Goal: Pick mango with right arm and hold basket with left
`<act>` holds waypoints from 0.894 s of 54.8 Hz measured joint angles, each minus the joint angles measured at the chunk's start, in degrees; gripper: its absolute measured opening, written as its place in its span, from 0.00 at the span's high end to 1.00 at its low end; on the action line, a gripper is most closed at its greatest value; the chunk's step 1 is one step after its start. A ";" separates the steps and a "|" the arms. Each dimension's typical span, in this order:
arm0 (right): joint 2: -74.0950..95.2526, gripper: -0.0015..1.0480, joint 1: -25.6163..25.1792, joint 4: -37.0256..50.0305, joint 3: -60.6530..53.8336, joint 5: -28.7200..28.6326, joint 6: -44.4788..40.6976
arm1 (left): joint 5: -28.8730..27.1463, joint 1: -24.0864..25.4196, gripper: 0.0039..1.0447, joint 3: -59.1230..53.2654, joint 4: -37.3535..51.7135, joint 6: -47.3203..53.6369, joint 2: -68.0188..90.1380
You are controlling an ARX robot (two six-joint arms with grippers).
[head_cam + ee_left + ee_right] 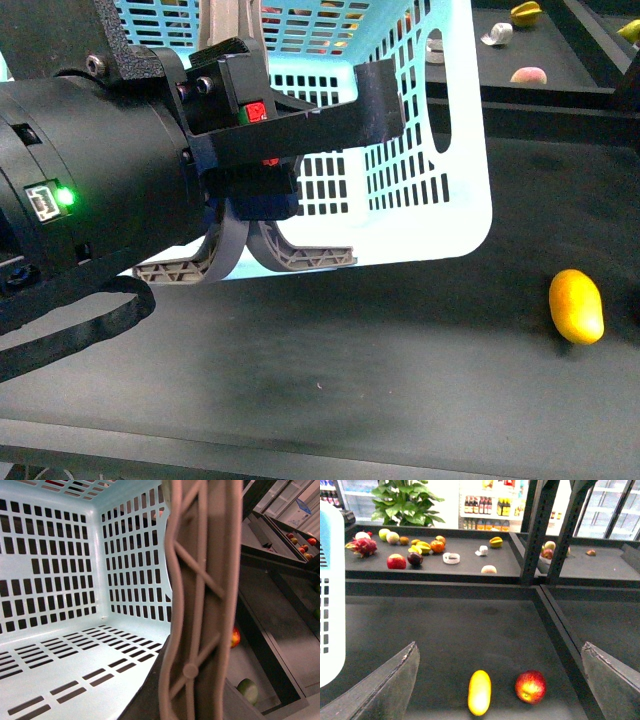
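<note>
The mango (576,306) lies on the dark shelf at the front right, clear of the basket. The turquoise basket (440,150) hangs tilted at the upper middle. My left gripper (255,190), on the bulky black arm with the green light, is shut on the basket's grey-brown handles (300,258). In the left wrist view a handle (197,605) fills the middle, with the empty basket floor (60,660) behind it. My right gripper (500,680) is open. It is still short of the mango (479,692), which lies ahead of its fingers (395,690), apart from both.
A red apple (530,686) lies right beside the mango. A black upright post (535,530) and a raised divider bound this shelf. The back shelf holds several fruits, among them a dragon fruit (364,545), a starfruit (526,13) and a peach (528,75).
</note>
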 joint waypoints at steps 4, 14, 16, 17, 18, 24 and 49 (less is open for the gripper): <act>12.90 0.08 -2.27 10.25 1.62 -2.58 -0.68 | 0.00 0.00 0.95 0.00 0.00 -0.09 0.00; 51.84 0.08 -4.59 33.00 10.19 -4.33 -0.74 | -0.04 0.02 0.95 0.00 0.00 -0.04 0.04; 56.72 0.08 -4.57 34.60 11.58 -4.28 -0.70 | -0.07 0.02 0.95 0.00 0.00 -0.07 0.07; 59.78 0.08 -4.55 35.12 12.59 -4.20 -0.55 | -0.07 0.02 0.95 0.00 0.00 -0.07 0.07; 61.88 0.08 -4.52 35.41 13.33 -4.09 -0.44 | -0.07 0.02 0.95 0.00 0.00 -0.04 0.07; 75.34 0.08 -3.89 35.82 19.17 -3.02 1.14 | 0.00 0.02 0.95 0.02 0.00 -0.04 0.07; 100.59 0.08 -2.86 26.62 43.12 1.31 7.15 | -0.04 0.02 0.95 0.02 0.00 -0.04 0.09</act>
